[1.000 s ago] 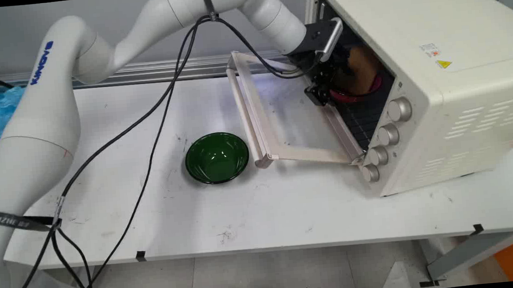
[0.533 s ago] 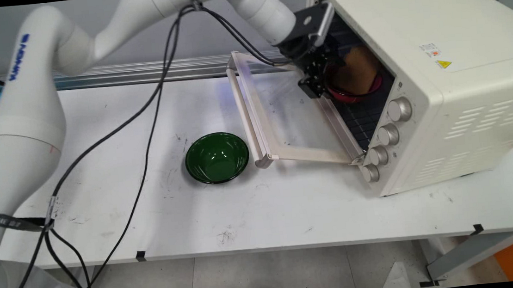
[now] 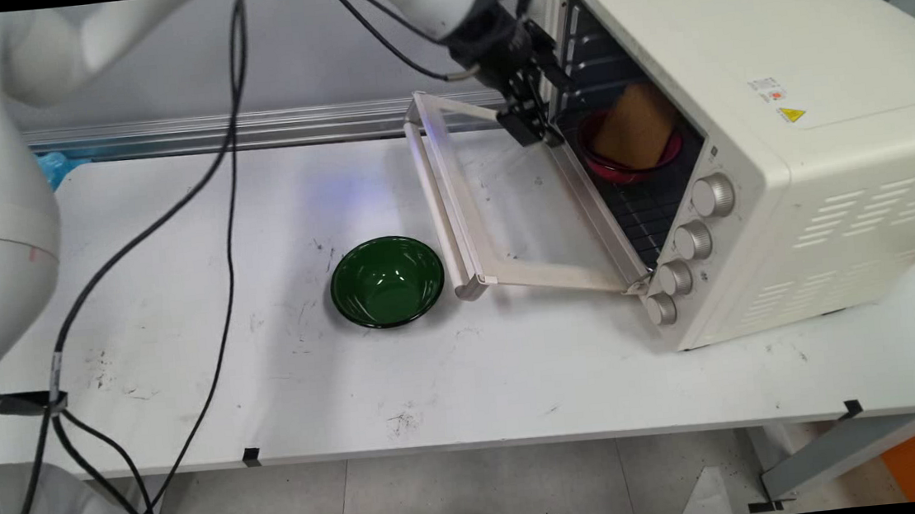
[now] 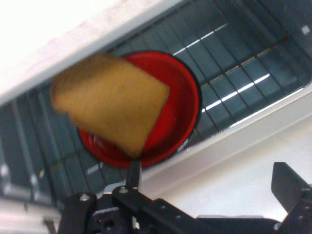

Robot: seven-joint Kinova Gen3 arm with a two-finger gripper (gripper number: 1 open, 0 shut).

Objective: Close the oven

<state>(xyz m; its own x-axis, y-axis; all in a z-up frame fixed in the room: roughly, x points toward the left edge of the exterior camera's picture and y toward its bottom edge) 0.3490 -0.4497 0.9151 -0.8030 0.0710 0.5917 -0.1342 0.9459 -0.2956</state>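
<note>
The black two-finger gripper point(image 3: 530, 125) hangs over the hinge edge of the cream toaster oven point(image 3: 745, 132), outside its mouth, above the lowered glass door point(image 3: 502, 203). Its jaws stand wide apart and hold nothing. Inside, on the wire rack point(image 4: 253, 73), a red round plate point(image 4: 183, 114) carries a brown slice of bread point(image 4: 109, 100); its long axis leans across the plate. A dark green bowl point(image 3: 387, 281) sits on the white desk point(image 3: 468, 372), just beside the door's free edge.
</note>
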